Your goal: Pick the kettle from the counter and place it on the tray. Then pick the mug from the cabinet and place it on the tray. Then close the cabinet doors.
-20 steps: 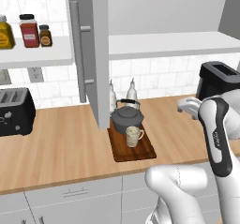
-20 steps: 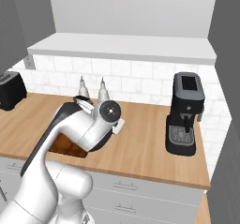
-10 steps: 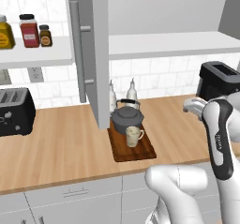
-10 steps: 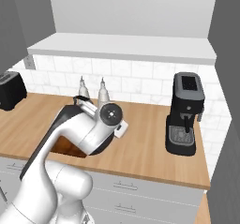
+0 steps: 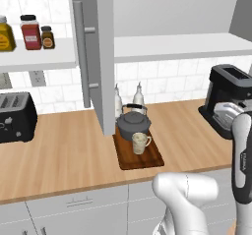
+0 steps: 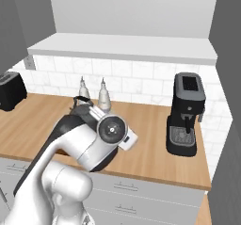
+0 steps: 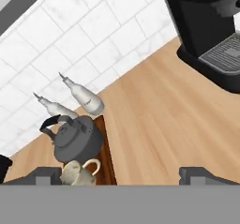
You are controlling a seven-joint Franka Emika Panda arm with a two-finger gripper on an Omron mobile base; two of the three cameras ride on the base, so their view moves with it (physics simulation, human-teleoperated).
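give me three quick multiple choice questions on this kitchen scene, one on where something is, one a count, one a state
1. Where is the small cream-beige ceramic mug?
A. on the dark brown wooden tray
B. on the wall cabinet's white shelf
C. beside the black toaster

2. How many white bottles stand behind the squat dark grey kettle?
A. one
B. two
C. four

3. How does the grey cabinet door with the silver bar handle stand?
A. shut
B. removed
C. open

Key: 1 A, the mug sits on the tray in front of the kettle. 2 B, two bottles stand by the tiled wall. 3 C, the door juts out over the light-brown wooden counter.
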